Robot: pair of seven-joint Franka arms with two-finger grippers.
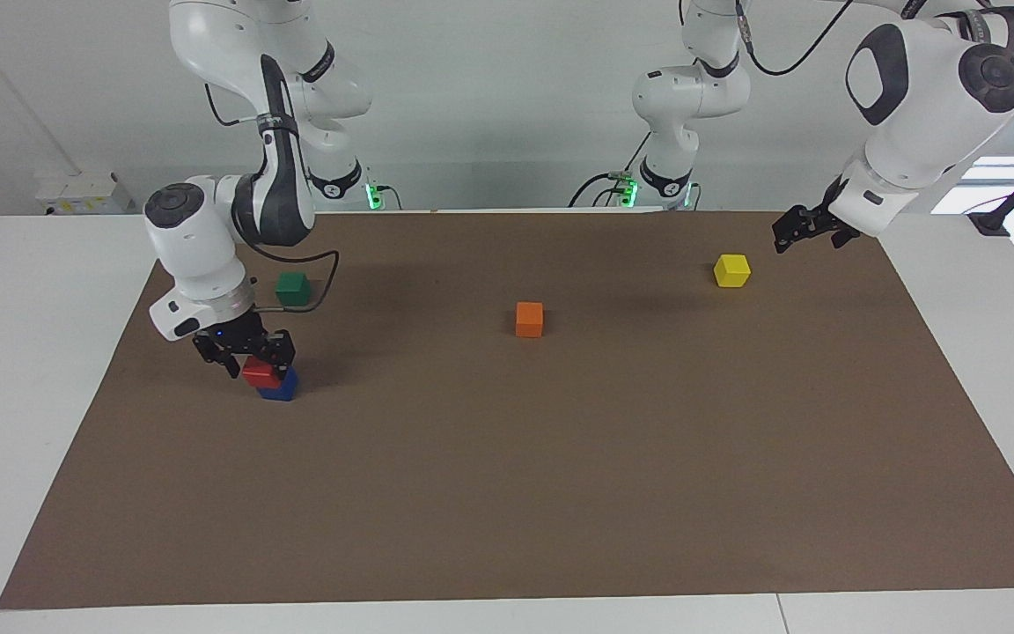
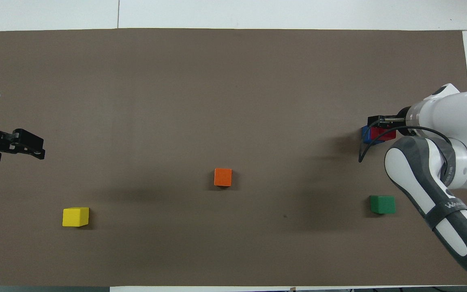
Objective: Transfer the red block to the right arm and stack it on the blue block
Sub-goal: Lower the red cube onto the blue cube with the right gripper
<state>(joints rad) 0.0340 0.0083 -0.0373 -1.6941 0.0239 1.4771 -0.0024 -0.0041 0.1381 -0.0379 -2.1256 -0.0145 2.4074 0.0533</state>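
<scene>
Overhead view: "WA…" lettering on right arm band

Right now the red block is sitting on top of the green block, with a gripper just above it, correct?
Not quite: the red block sits on the blue block, as the facing view shows. The green block stands alone, nearer the robots. The right gripper is indeed just above it.

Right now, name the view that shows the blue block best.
The facing view: the blue block shows its front and side faces beneath the red block. In the overhead view only a sliver shows beside the red block, under the right end effector.
</scene>
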